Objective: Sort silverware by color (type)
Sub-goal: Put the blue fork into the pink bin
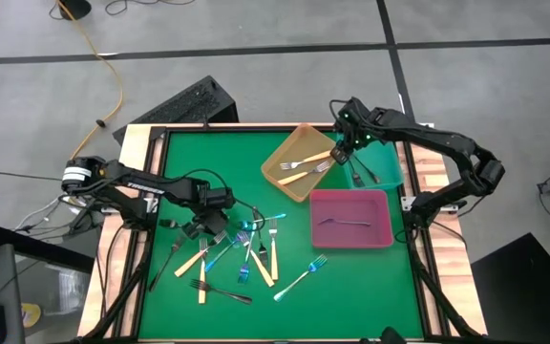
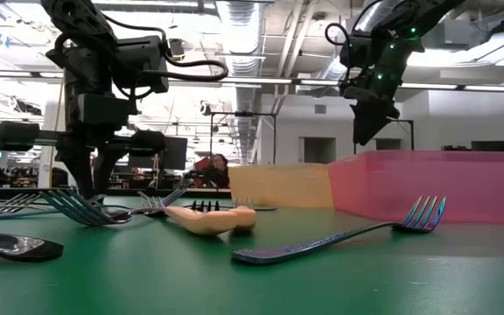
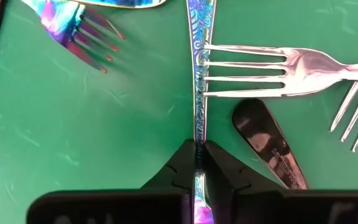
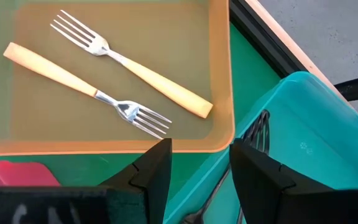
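Note:
Loose silverware lies on the green mat at the near left: cream-handled forks (image 1: 201,277), iridescent blue ones (image 1: 299,280) and black ones (image 1: 165,263). My left gripper (image 1: 216,222) stands over this pile, pointing down, shut on one iridescent blue fork (image 3: 197,74). My right gripper (image 4: 201,168) hangs open above the edge between the orange tray (image 1: 280,170) and the teal tray (image 1: 390,167), holding nothing. The orange tray holds two cream-handled forks (image 4: 142,71). Black forks (image 1: 366,174) lie in the teal tray. One blue fork (image 1: 344,223) lies in the pink tray (image 1: 382,234). My left gripper pinches the iridescent blue fork's narrow handle (image 3: 197,149) between its two fingertips. The fingers come from above, pointing down, one on each side of the handle. The fork lies flat on the mat, and the silver tines (image 3: 247,65) of another fork rest against its handle.
A black fork handle (image 3: 267,146) lies close beside the held fork, and another iridescent fork's tines (image 3: 82,34) lie on the other side. A raised black rim (image 1: 132,172) borders the mat. There is bare mat at the far left (image 1: 208,153) and the near right (image 1: 370,287).

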Robot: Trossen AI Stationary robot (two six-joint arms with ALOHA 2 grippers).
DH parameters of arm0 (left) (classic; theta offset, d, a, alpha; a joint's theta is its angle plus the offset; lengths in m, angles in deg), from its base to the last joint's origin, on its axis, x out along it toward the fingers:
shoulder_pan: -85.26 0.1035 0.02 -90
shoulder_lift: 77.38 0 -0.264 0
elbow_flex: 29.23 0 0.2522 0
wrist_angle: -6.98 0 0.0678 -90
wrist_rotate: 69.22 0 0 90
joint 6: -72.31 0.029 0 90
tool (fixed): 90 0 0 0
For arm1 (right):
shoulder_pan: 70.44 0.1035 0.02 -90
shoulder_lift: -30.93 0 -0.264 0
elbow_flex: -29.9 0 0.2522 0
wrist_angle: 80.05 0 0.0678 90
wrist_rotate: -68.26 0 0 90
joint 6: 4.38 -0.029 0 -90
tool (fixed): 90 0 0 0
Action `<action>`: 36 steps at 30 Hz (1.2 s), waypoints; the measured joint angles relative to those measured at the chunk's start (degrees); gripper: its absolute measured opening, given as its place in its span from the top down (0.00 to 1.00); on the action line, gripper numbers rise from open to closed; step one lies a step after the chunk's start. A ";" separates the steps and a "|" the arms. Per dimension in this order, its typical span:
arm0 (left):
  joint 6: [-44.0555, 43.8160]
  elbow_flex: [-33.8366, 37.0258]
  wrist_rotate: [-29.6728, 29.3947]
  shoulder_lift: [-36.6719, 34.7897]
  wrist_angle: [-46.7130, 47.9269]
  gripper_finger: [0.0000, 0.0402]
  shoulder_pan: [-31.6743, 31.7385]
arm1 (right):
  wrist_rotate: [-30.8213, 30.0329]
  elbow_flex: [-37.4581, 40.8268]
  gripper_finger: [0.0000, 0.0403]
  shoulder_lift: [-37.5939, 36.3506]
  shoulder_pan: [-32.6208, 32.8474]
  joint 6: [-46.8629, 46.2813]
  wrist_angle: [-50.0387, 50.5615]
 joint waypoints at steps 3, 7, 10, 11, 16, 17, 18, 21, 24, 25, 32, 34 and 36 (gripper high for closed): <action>-2.11 0.00 -0.03 0.00 0.05 0.99 0.00 | 0.00 0.00 0.55 0.00 0.55 0.00 0.02; -7.84 -1.42 -1.11 0.25 1.03 0.99 -0.02 | 0.00 0.00 0.55 0.00 1.29 -0.01 0.02; -11.26 -4.01 -1.92 0.17 2.10 1.00 0.13 | 0.00 0.00 0.55 0.00 1.77 0.00 0.00; -12.17 -4.82 -1.79 0.15 2.92 1.00 0.12 | 0.00 0.00 0.55 0.00 1.91 0.00 0.00; -14.32 -8.18 -2.64 0.03 6.23 1.00 0.02 | 0.00 0.00 0.55 0.00 2.07 0.00 0.02; -14.30 -8.66 -2.61 -0.03 7.28 1.00 0.07 | 0.00 0.00 0.55 0.00 2.07 0.00 0.01; -14.27 -9.14 -2.67 -0.04 8.23 1.00 0.09 | 0.00 0.00 0.55 0.00 2.07 0.00 0.02; -14.27 -10.49 -3.57 -0.04 10.15 1.00 0.00 | 0.00 0.00 0.55 0.00 2.07 0.00 0.02; -14.44 -11.30 -7.91 -0.04 11.29 1.00 -0.01 | 0.00 0.00 0.55 0.00 2.07 0.00 -0.14; -14.75 -11.51 -9.70 -0.04 11.40 1.00 0.00 | 0.00 0.00 0.55 0.00 2.07 -0.01 -0.35; -17.66 -13.41 -19.38 -0.07 11.20 1.00 0.02 | 0.00 0.00 0.55 0.00 2.07 0.00 -3.20; -19.53 -14.13 -22.09 -0.07 10.79 1.00 0.02 | 0.01 0.00 0.55 0.00 2.07 -0.15 -3.96; -21.44 -14.76 -23.95 -0.27 9.60 1.00 0.22 | 0.00 0.00 0.55 0.00 2.27 -0.80 -5.55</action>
